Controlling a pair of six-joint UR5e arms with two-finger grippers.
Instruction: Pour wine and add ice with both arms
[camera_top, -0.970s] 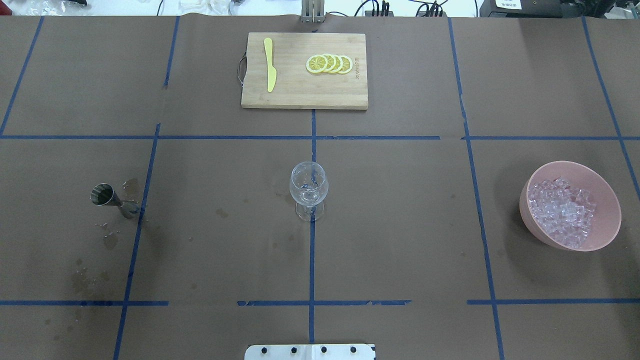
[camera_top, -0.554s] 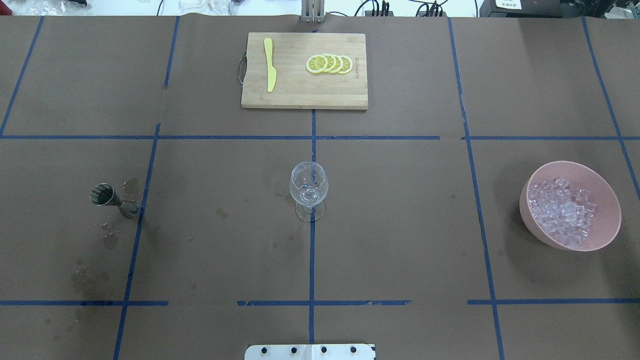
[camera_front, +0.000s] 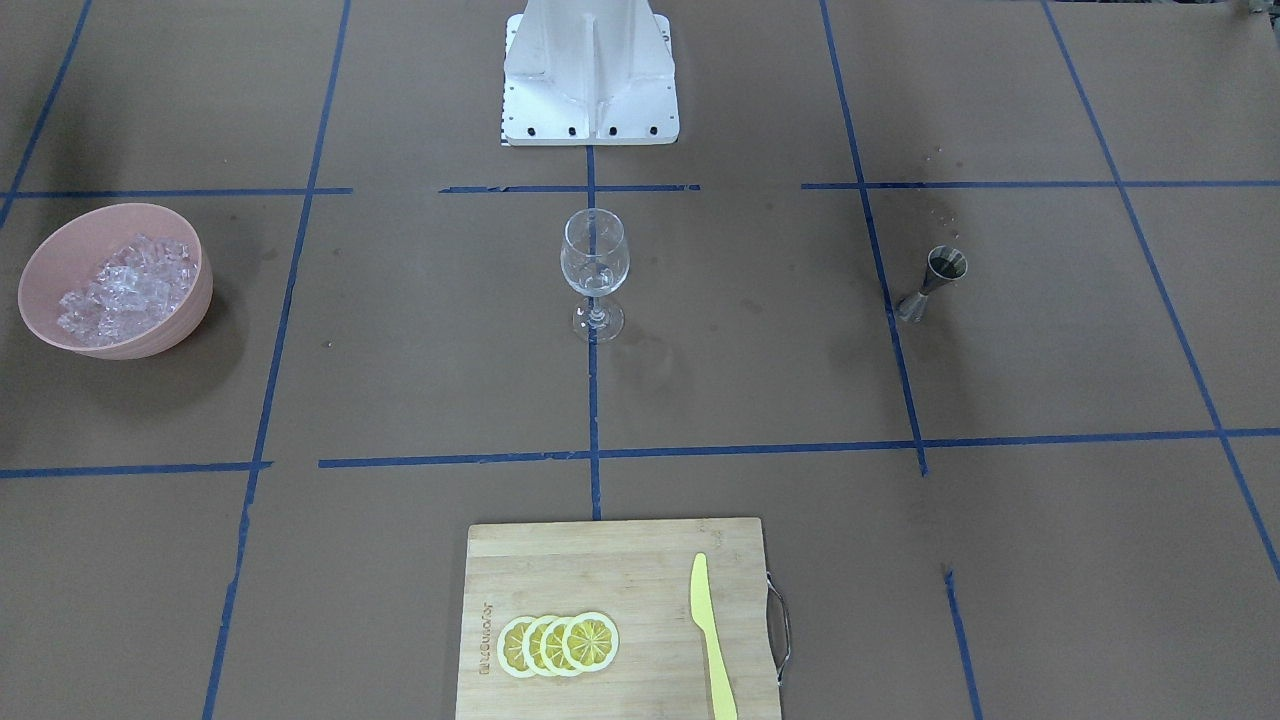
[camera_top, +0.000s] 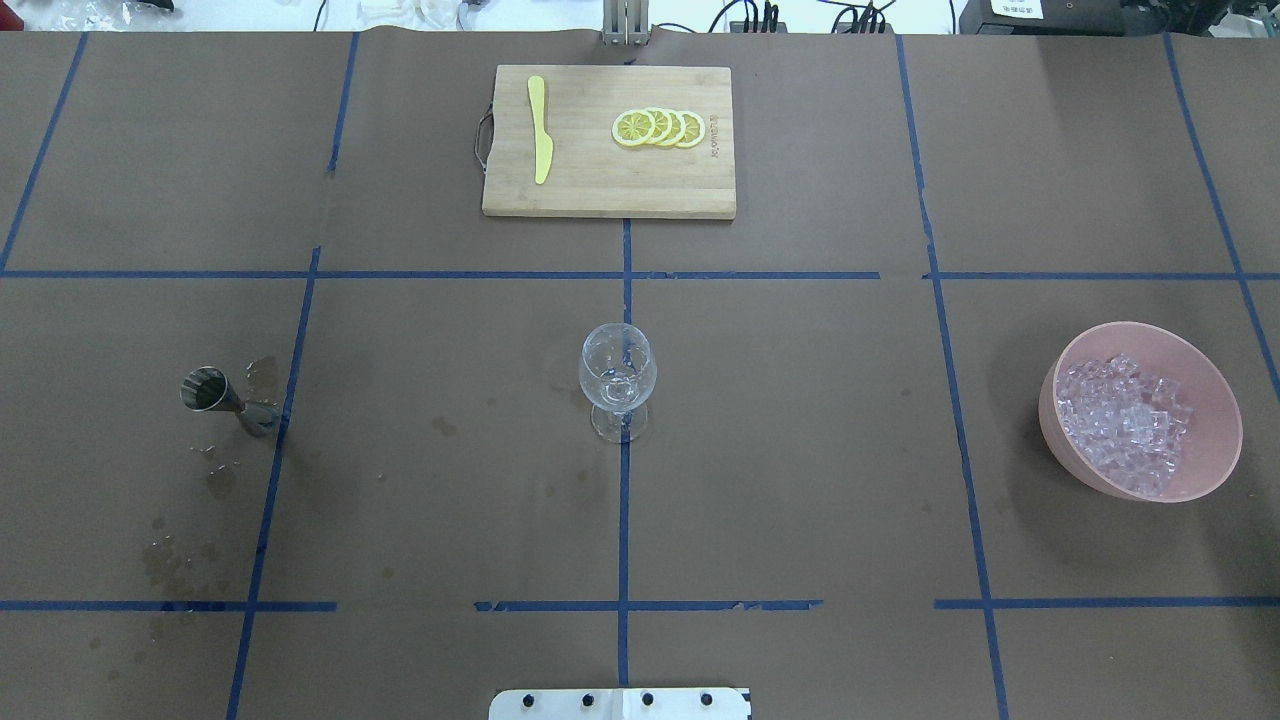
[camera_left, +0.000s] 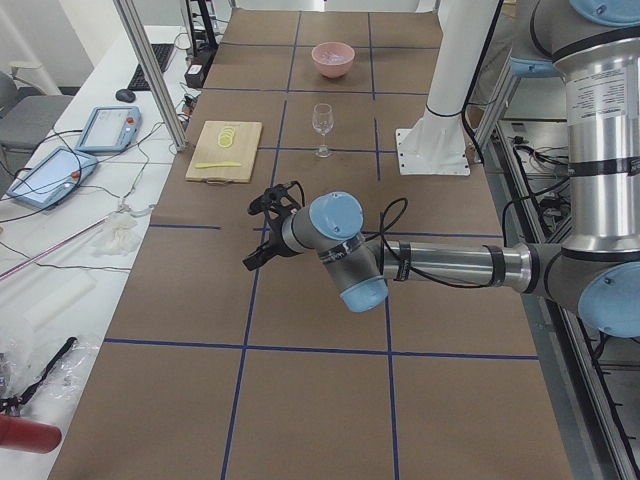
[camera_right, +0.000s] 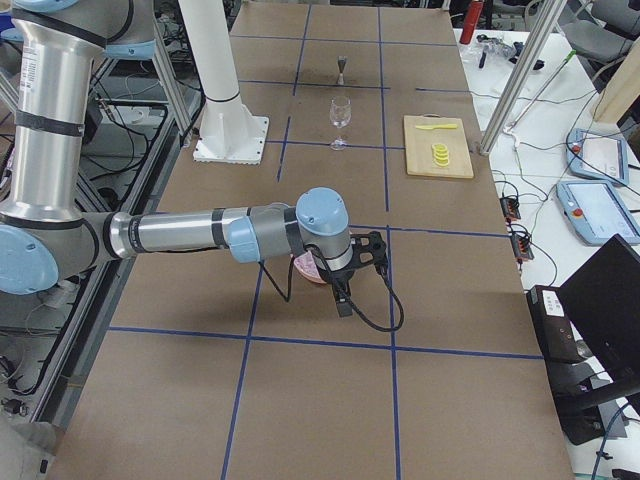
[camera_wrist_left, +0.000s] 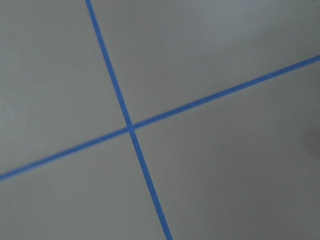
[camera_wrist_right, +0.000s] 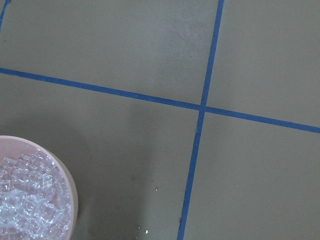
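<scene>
A clear wine glass (camera_top: 618, 380) stands upright at the table's middle; it looks empty. A steel jigger (camera_top: 215, 395) stands at the left, its inside dark, with wet stains around it. A pink bowl (camera_top: 1050, 400) at the right holds many clear ice chunks (camera_top: 1125, 420). Neither arm shows in the overhead or front views. My left gripper (camera_left: 258, 240) hangs over bare table in the exterior left view. My right gripper (camera_right: 345, 300) hangs beside the bowl in the exterior right view. Both are open. The right wrist view shows the bowl's rim (camera_wrist_right: 65, 175) at lower left.
A wooden cutting board (camera_top: 608, 190) at the far middle carries several lemon slices (camera_top: 659, 128) and a yellow knife (camera_top: 540, 128). The white base block (camera_front: 590, 70) stands in front of the glass. Blue tape lines cross the brown table cover.
</scene>
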